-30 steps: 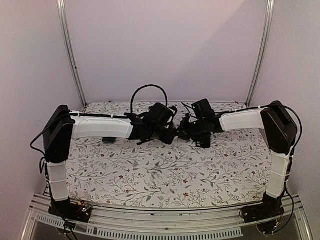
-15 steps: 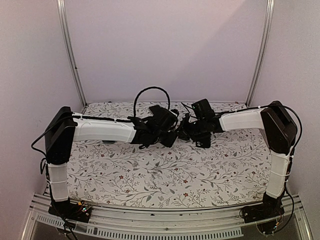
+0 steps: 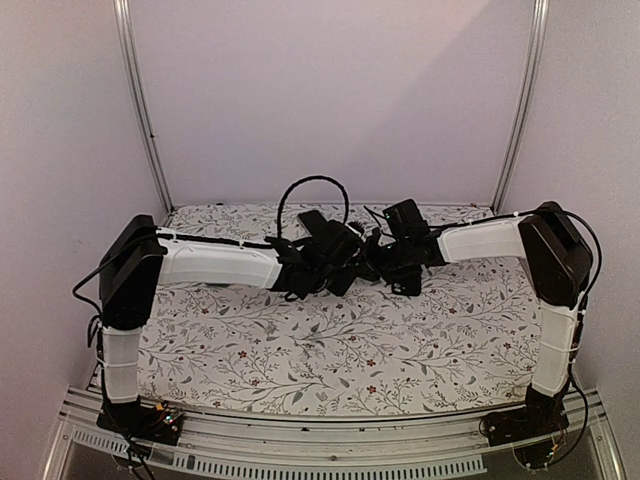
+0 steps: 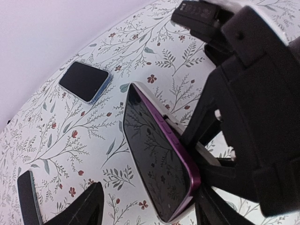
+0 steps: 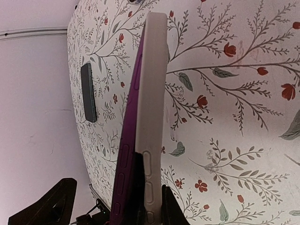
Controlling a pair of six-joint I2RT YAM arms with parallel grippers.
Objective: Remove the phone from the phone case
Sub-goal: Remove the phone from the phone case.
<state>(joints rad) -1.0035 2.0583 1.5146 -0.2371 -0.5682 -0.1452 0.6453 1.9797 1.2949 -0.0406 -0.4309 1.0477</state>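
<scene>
A purple phone (image 4: 157, 154) with a dark screen hangs tilted above the table, partly pushed out of its pale beige phone case (image 5: 153, 84). In the right wrist view the purple phone (image 5: 130, 131) stands apart from the case along its lower length. My right gripper (image 5: 152, 199) is shut on the case wall, with one finger wedged between phone and case. My left gripper (image 4: 150, 204) is open and straddles the phone's lower end, and its left finger (image 4: 86, 206) stays clear of the screen. In the top view both grippers (image 3: 345, 262) (image 3: 388, 262) meet at mid-table.
A blue-edged phone (image 4: 86, 82) lies flat on the floral tablecloth (image 3: 300, 350) behind the held one. A dark flat device (image 4: 28, 199) rests at the left, and it shows in the right wrist view as a dark flat device (image 5: 88, 92). A black cable (image 3: 310, 185) loops above the left wrist.
My left arm has turned its open gripper a little, beside the right gripper and around the phone's end. The right arm has stayed put.
</scene>
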